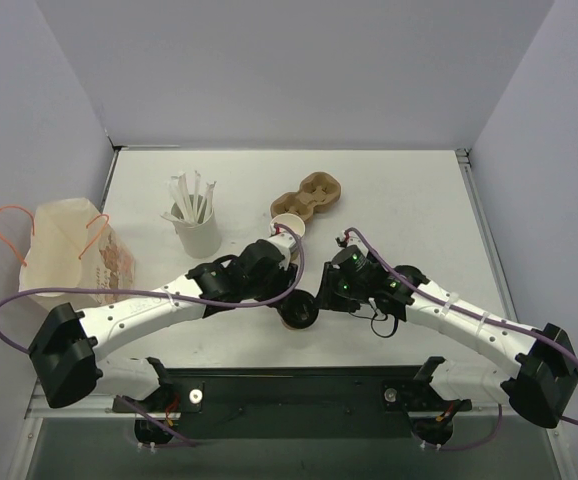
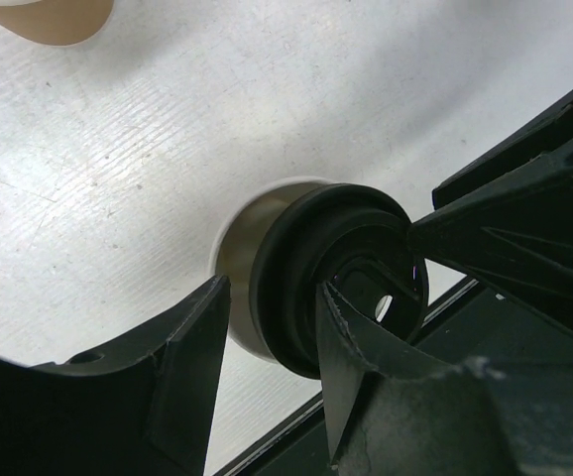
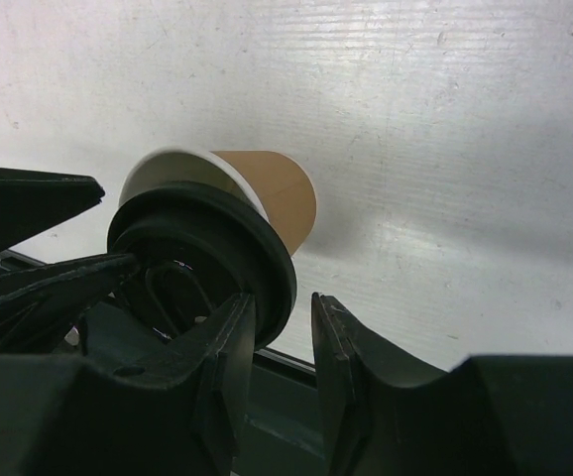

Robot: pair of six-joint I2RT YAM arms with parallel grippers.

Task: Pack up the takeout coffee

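gripping loose lid over open cup (image 3: pixel 279 188) with left gripper (image 2: pixel 272 290) at near edge of table (image 1: pixel 399 200), crowding the lid (image 3: pixel 197 243) with right gripper (image 3: pixel 282 302), hold unclear, leaving room behind

near centre: loose lid over open cup (image 1: pixel 299 313) was crowded on both sides by left fingers (image 2: pixel 192 342) and right fingers (image 3: pixel 341 347) | behind: white holder (image 1: pixel 197 235), tan cup (image 1: pixel 287 226) and carrier (image 1: pixel 312 195) stood in the way | left edge: bag (image 1: pixel 64 255) | far-right surface (image 1: pixel 419 210) offered open passage

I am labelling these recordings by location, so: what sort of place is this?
Probably a lab test cell staged for takeout packing: plain walls around a white table, two robot arms bolted at its near edge, a pulp cup carrier and a bag.
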